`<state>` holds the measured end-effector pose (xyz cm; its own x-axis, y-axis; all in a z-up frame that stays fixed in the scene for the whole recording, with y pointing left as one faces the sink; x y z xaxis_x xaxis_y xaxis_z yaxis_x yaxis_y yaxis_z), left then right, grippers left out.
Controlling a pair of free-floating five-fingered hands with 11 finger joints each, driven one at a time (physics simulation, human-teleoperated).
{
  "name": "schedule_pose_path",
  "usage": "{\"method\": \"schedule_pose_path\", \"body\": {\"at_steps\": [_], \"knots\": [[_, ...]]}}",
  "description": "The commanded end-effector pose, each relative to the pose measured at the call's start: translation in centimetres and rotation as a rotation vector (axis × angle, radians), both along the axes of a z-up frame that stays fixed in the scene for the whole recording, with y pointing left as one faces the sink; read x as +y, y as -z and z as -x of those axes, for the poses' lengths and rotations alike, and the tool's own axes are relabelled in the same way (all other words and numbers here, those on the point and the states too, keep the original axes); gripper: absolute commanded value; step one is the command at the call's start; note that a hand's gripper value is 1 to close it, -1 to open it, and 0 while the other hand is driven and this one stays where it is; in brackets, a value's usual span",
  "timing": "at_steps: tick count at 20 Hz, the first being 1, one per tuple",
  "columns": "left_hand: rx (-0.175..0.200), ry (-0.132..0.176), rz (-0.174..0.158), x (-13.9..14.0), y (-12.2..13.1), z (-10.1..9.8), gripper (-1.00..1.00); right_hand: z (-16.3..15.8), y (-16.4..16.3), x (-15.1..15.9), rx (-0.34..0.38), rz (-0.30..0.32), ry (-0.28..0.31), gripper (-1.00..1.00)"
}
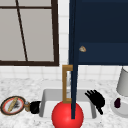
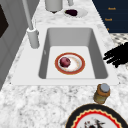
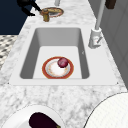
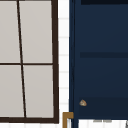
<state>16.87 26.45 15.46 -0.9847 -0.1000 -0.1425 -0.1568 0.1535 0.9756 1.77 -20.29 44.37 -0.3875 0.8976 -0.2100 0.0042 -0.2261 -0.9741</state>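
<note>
- Front view puts the left hand point(image 1: 35, 107) right beside the small jar point(image 1: 27, 106), near the counter's front left corner. I judge a sideways nudge could tip the jar onto the patterned plate point(image 1: 2, 106) just beyond it, or roll it off the counter's front edge.
- Whether the left hand's fingers are curled or loose, I cannot tell. In the right side view 1 dark finger of it point(image 3: 25, 5) points toward the jar point(image 3: 45, 15), with a gap between them.
- Right hand point(image 1: 96, 98) hangs released, fingers splayed, grasping nothing, above the front right rim of the sink point(image 1: 47, 100).
- Dropping low, it might strike that rim.
- Inside the basin, midway between its front and back walls, 1 red-rimmed plate point(image 2: 81, 66) carries a dark red fruit point(image 2: 65, 62), well apart from both hands.
</note>
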Motion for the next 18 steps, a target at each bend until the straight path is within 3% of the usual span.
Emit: {"method": "schedule_pose_path", "body": {"at_steps": [1, 18], "knots": [[0.000, 0.000, 0.000, 0.0, 0.0, 0.0, 0.00, 0.2, -2.3, 0.0, 0.018, -0.062, 0.038, -1.00], [0.000, 0.000, 0.000, 0.0, 0.0, 0.0, 0.00, 0.0, -11.8, -0.1, 0.034, -0.107, 0.029, -1.00]]}}
